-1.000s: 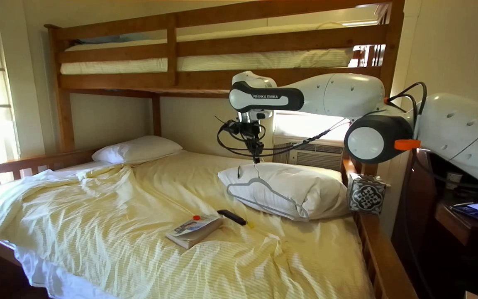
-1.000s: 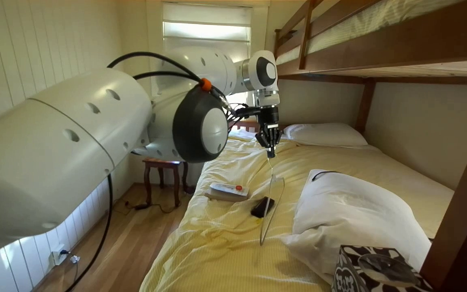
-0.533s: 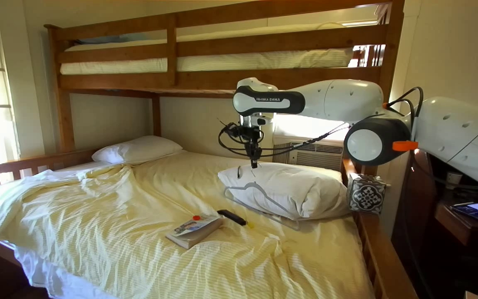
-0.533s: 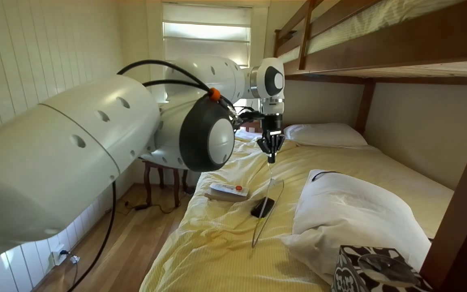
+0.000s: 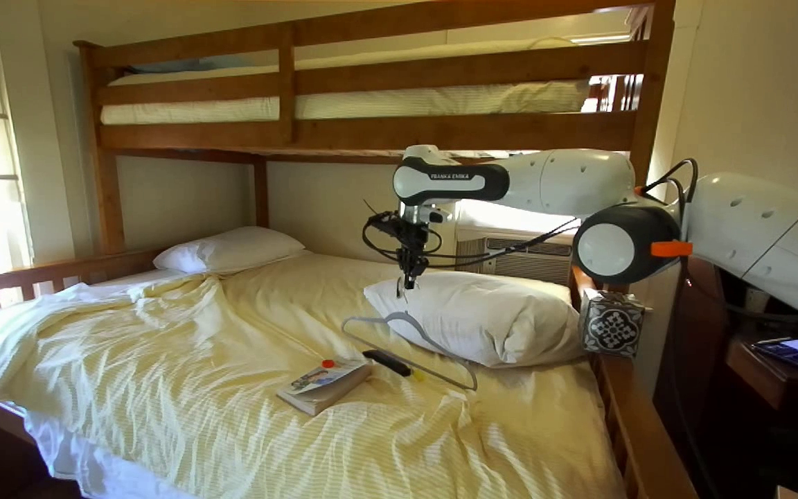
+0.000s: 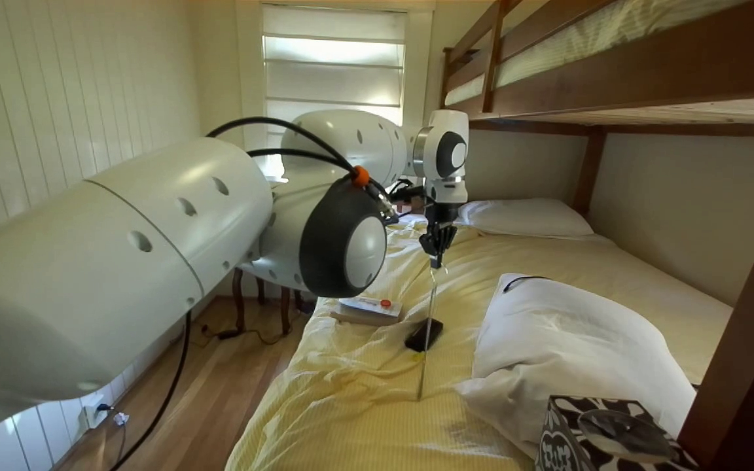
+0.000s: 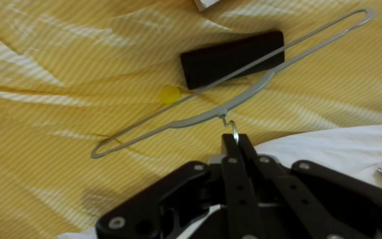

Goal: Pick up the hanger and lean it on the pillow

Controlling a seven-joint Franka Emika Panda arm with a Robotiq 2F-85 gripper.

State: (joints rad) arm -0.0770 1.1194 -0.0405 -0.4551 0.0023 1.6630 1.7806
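The grey hanger [image 5: 397, 316] hangs by its metal hook from my gripper [image 5: 410, 283], which is shut on the hook. In an exterior view the hanger [image 6: 426, 347] shows nearly edge-on, its lower end near the bed cover; I cannot tell if it touches. The wrist view shows the hanger [image 7: 244, 96] below the closed fingertips [image 7: 236, 136], crossing over a black bar. The large white pillow [image 5: 482, 312] lies beside the hanger; in an exterior view the pillow [image 6: 567, 347] is apart from it, to its right. White fabric [image 7: 337, 146] shows beside the fingers.
A book [image 5: 323, 387] with a red cap and the black bar [image 5: 386, 362] with a yellow disc lie on the bed. A flatter pillow [image 5: 229, 249] is at the far end. A patterned box [image 5: 612, 323] stands beside the large pillow. The upper bunk rail [image 5: 371, 132] runs above.
My gripper has moved down with the hanger, and slightly away from the large pillow. The hanger has turned and now shows edge-on in an exterior view, over the black bar.
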